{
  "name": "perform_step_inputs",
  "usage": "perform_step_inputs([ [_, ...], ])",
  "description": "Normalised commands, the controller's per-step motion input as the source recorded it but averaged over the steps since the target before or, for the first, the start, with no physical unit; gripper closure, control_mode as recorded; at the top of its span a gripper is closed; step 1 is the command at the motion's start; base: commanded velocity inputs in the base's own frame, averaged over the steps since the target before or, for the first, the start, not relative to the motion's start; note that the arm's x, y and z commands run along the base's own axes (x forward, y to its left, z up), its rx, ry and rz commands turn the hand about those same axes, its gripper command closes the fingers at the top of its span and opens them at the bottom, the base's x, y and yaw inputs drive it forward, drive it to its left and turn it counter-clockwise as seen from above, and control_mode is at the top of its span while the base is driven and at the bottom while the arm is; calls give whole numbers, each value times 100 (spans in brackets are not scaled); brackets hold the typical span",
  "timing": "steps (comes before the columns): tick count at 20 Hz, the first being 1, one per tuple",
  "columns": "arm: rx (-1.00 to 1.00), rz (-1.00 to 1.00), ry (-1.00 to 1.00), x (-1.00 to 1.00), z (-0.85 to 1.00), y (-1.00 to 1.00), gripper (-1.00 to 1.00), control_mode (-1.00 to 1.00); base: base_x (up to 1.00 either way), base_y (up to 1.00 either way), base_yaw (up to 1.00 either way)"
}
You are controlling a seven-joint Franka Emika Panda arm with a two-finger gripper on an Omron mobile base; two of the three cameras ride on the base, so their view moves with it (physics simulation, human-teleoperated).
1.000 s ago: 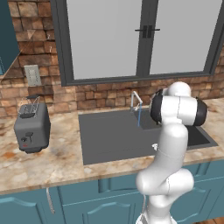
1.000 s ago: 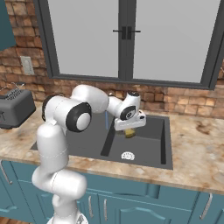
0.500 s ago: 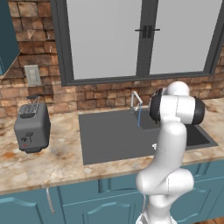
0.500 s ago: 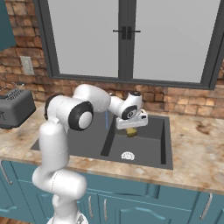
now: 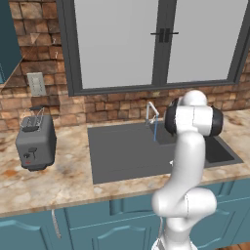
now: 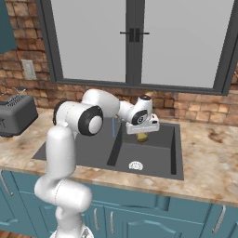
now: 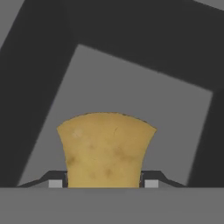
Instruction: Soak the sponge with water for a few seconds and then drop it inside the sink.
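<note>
Gripper (image 6: 142,133) at frame centre in the right base view, clenched on the sponge (image 7: 106,150), hanging above the sink (image 6: 153,158); water (image 6: 113,127) streaming just left of it

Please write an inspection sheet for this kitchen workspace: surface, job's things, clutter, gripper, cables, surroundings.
Surface: marbled stone counter.
Job's things: sponge held above the sink, right of the water stream, apart from it; faucet running.
Clutter: grey toaster on the counter, left of the sink.
Gripper: gripper shut on the sponge.
Cables: nothing seen.
Surroundings: brick wall, window, wall outlet, teal cabinets.
</note>
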Motion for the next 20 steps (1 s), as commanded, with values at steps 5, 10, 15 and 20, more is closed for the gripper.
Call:
perform_step_inputs([
  [5,0,-6,-1,15,-6,-17,100,-100,0,0,0],
  [10,0,-4,0,0,-36,-13,100,-100,0,0,0],
  [15,0,-3,-1,0,-39,-13,100,-100,0,0,0],
  [20,0,-3,-2,0,-52,-5,100,-100,0,0,0],
])
